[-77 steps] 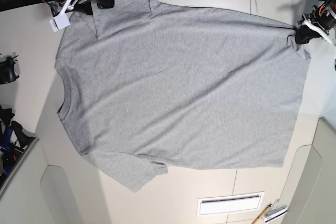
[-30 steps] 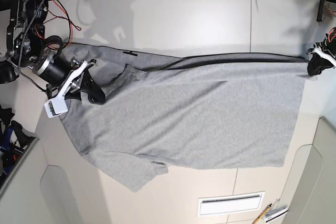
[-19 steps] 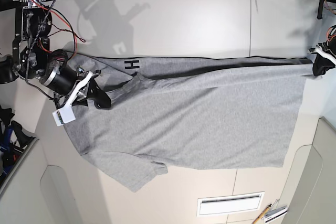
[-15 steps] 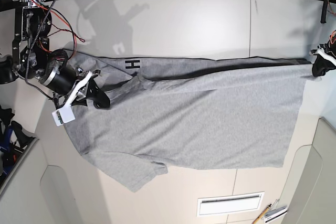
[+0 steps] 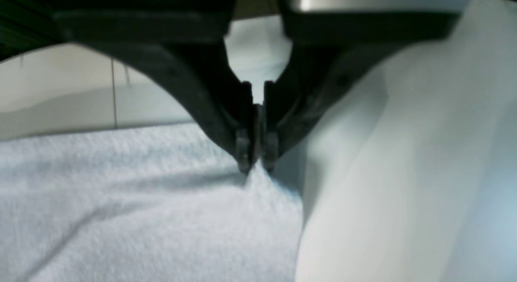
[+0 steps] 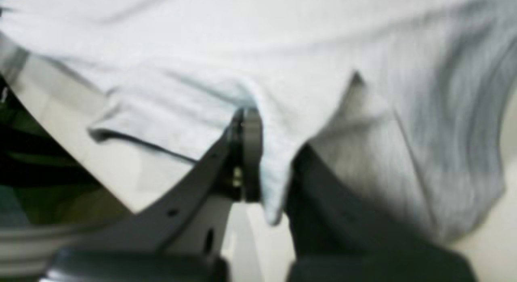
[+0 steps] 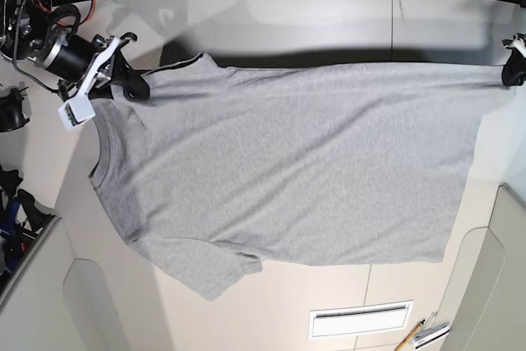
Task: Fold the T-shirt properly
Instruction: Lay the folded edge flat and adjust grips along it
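Along the far side of the desk (image 7: 329,14) I have the T-shirt (image 7: 288,170) pinched at both ends of one long edge: my right fingers (image 7: 136,88) are clenched on the cloth by the shoulder and sleeve, at the collar end, and my left fingers (image 7: 514,67) are clenched on the hem corner at the opposite end. From my left wrist the two black tips (image 5: 255,167) sit pressed together with grey knit bunched between them; from my right wrist a fold of fabric drapes over and between my tips (image 6: 252,124), so that grasp looks firm too. The shirt's long axis runs from one hand to the other, collar toward my right arm, hem toward my left, and the held edge stretches nearly straight between them. The rest of the body lies flat on the desk on the near side of that line, with the lower sleeve (image 7: 218,273) spread nearest the camera. I judge the coming move depends on carrying this edge evenly toward that near side, both hands level.
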